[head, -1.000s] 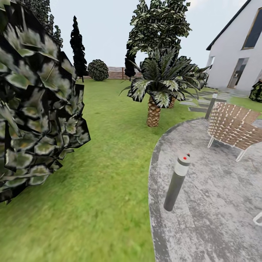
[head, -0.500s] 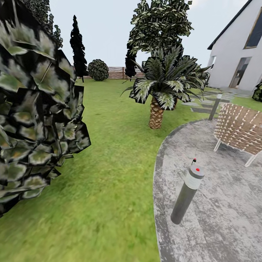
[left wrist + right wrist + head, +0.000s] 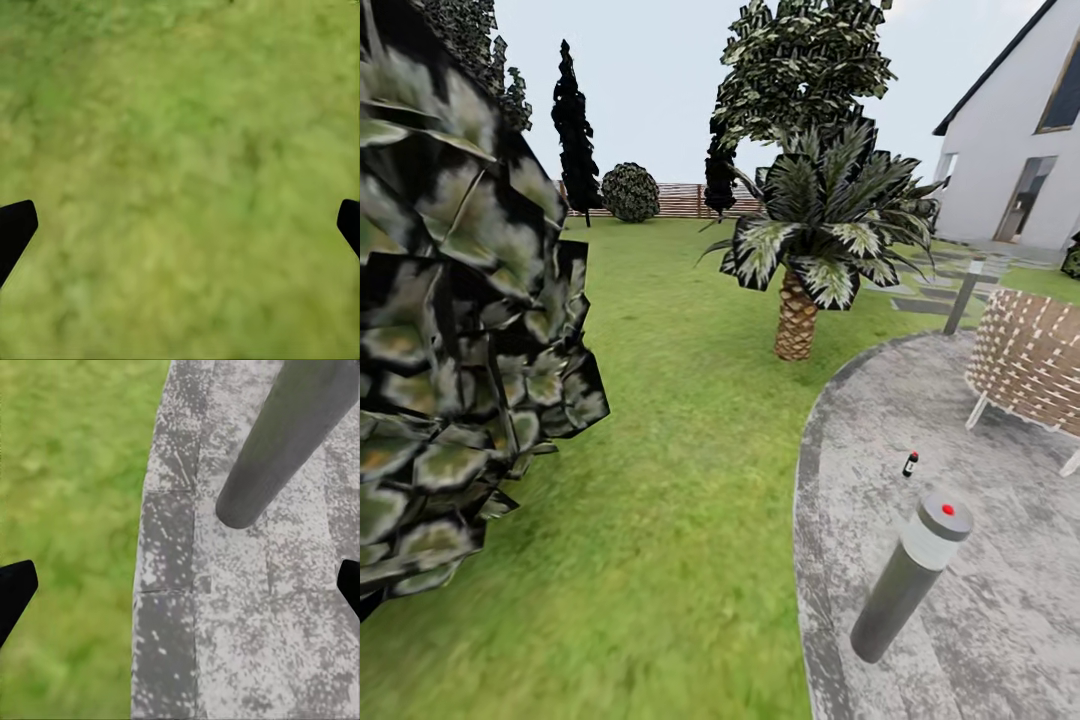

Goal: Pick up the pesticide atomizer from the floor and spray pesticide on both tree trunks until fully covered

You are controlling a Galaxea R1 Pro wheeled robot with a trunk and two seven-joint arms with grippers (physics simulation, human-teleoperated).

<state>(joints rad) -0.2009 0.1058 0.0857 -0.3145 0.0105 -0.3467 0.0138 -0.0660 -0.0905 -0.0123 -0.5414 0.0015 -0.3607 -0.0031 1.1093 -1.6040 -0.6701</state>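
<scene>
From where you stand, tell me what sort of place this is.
A home garden beside a house: a green lawn runs back to a brown slat fence, a small palm grows beside a grey paved patio, and a white house stands at the right.

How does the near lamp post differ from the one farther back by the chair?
The near lamp post stands on the grey paving and looks large, its red-dotted cap facing the camera. The far lamp post stands behind the woven chair, looks slimmer, cap detail unreadable. Both are grey posts with a pale band up top.
</scene>
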